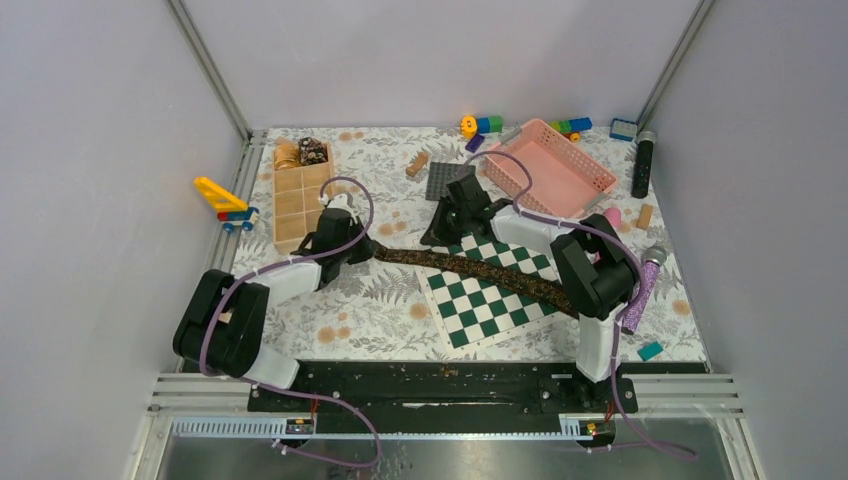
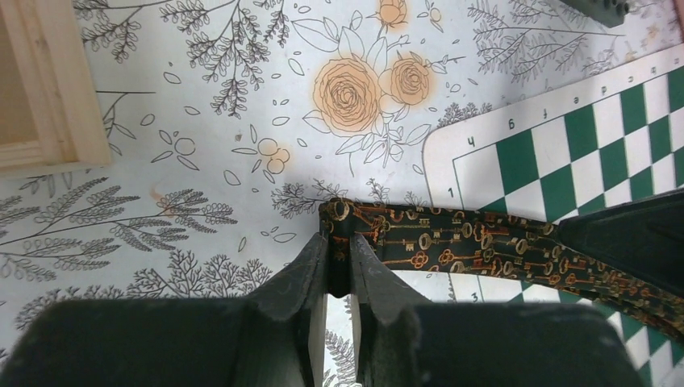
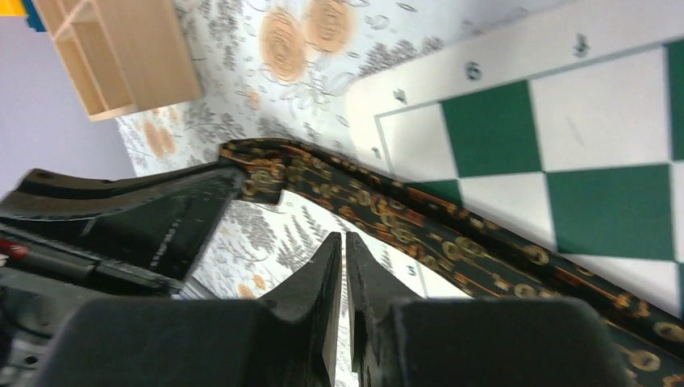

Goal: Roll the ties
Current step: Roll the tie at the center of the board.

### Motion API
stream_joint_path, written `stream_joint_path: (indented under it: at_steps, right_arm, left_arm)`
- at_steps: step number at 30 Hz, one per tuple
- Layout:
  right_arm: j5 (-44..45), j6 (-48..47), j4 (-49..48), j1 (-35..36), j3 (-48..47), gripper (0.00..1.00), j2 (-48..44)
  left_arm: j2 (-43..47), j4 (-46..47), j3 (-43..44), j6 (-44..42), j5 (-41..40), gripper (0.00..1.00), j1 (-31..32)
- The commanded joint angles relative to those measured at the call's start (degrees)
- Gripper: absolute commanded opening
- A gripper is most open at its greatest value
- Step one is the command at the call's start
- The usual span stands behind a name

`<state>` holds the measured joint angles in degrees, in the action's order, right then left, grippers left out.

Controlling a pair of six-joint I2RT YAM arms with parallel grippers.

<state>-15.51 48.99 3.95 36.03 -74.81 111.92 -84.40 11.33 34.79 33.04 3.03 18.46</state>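
Note:
A dark brown-black tie with a gold key pattern (image 1: 470,268) lies stretched from the floral mat across the chessboard (image 1: 500,310). My left gripper (image 1: 366,250) is shut on its left end; the left wrist view shows the fingers (image 2: 314,266) pinching the folded tip of the tie (image 2: 452,250). My right gripper (image 1: 438,236) is shut and empty, hovering just beside the tie (image 3: 387,211) near that end (image 3: 344,239). Two rolled ties, one golden-tan (image 1: 288,153) and one dark speckled (image 1: 314,150), sit in the wooden compartment box (image 1: 300,200).
A pink basket (image 1: 550,168) stands at the back right, with a black cylinder (image 1: 642,165) beside it. A purple glittery microphone (image 1: 641,290) lies at the right edge. Toy blocks (image 1: 485,125) line the back. A yellow toy crane (image 1: 225,200) sits outside the left rail.

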Motion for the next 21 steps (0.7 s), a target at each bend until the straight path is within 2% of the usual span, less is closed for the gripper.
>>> stream_joint_path:
  at_steps: [1, 21]
  right_arm:
    - [1.0, -1.2, -2.8, -1.2, 4.3, 0.13, -4.8]
    - [2.2, -2.1, -3.3, -4.3, 14.3, 0.14, -17.3]
  left_arm:
    - [2.4, -3.3, 3.1, -4.3, -8.1, 0.12, 2.0]
    - [-2.9, -14.6, 12.5, -10.8, -24.8, 0.1, 12.8]
